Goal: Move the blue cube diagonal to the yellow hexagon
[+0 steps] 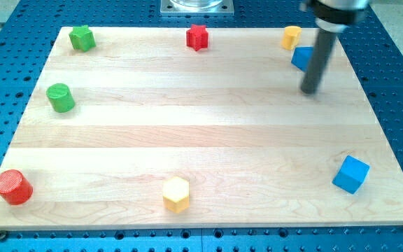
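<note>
Blue cube (350,174) sits near the view's bottom right of the wooden board (201,133), well to the right of the yellow hexagon (176,194) and only slightly higher, so you have it roughly level with that hexagon, not yet diagonal. My tip (310,91) is a bare rod, nothing to open or close and nothing held; it rests far above and right of the hexagon, touching no block that you can make out. Just behind the rod lies a second blue block (301,57), partly hidden, shape unclear, with a small yellow block (292,36) beside it. Risk one: you mistake that nearer blue piece for the target and push it instead. Risk two: the cube lies close to the board's right edge, so a push from the wrong side could slide it off. Risk three: an off-centre contact likely spins the cube and sends it wide of the hexagon.
</note>
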You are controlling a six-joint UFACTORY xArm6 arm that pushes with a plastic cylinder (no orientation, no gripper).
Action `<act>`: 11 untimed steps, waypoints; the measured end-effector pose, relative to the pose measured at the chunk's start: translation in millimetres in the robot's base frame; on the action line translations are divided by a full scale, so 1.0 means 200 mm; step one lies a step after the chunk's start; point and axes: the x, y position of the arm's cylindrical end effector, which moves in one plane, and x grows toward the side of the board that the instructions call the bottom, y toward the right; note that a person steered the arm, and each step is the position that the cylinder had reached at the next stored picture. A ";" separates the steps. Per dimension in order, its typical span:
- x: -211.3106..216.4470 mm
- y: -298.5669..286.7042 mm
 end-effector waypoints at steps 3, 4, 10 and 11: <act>0.75 0.14; 1.07 -0.17; 0.64 -0.89; 0.95 -0.88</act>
